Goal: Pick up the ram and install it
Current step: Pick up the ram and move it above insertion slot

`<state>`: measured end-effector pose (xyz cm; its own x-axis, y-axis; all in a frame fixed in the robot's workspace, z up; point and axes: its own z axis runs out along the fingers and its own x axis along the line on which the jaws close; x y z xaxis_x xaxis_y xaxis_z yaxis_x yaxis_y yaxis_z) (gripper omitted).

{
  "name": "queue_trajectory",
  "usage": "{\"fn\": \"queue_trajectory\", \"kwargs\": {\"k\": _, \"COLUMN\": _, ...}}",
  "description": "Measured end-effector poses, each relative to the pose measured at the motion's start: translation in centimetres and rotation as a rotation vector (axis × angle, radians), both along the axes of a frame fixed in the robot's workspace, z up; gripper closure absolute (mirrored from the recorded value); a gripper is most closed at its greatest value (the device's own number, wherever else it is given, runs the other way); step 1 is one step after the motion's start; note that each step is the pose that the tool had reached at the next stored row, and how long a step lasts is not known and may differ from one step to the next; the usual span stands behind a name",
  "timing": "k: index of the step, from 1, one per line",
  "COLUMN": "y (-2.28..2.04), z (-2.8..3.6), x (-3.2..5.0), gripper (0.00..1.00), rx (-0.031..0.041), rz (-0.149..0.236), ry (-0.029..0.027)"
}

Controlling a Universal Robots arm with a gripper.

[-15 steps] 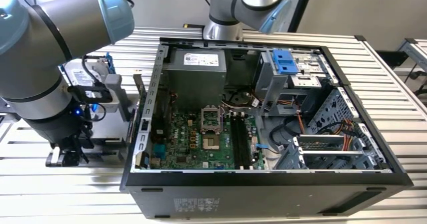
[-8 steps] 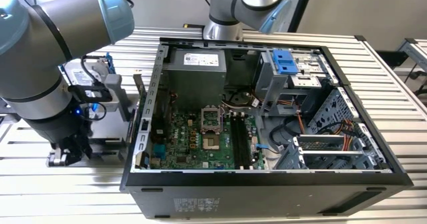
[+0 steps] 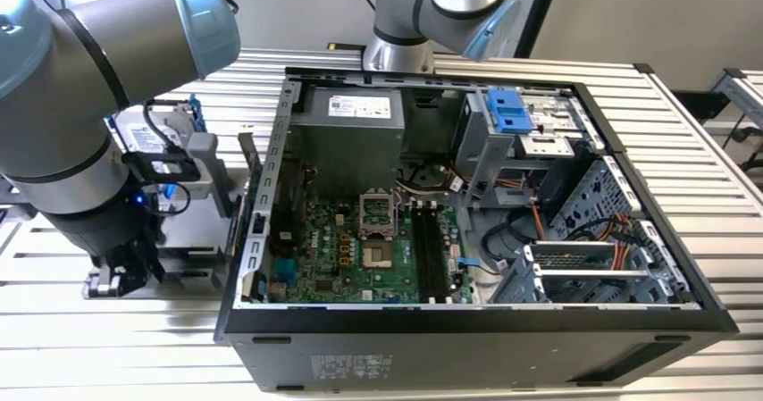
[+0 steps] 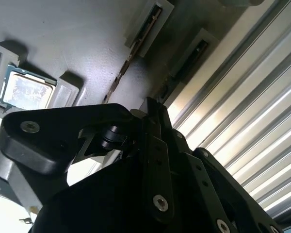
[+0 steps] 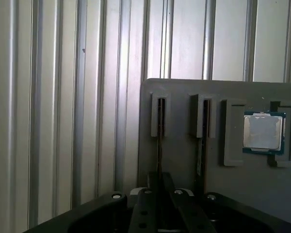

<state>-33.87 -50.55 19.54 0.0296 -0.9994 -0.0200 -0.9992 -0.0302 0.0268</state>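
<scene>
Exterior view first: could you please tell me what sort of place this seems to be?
Probably a robotics lab bench for PC assembly: an open case lies on a slotted metal table beside a robot arm, and in the first wrist view a grey tray holds a CPU.

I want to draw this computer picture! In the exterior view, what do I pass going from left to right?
Big grey robot arm → processor socket → black memory slots → blue drive bracket → metal drive cage.
</scene>
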Motion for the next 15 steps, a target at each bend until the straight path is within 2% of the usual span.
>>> {"fn": "queue_trajectory", "kwargs": {"k": 7, "y": 0.01, "z": 0.01, "x": 0.00, "gripper": 1.00, "rx": 0.0002, "rz": 0.011, "ry": 0.0000}}
{"fn": "queue_trajectory", "kwargs": {"k": 15, "y": 0.00, "z": 0.99, "x": 0.00, "gripper": 1.00, "rx": 0.0001, "rz": 0.011, "ry": 0.0000}}
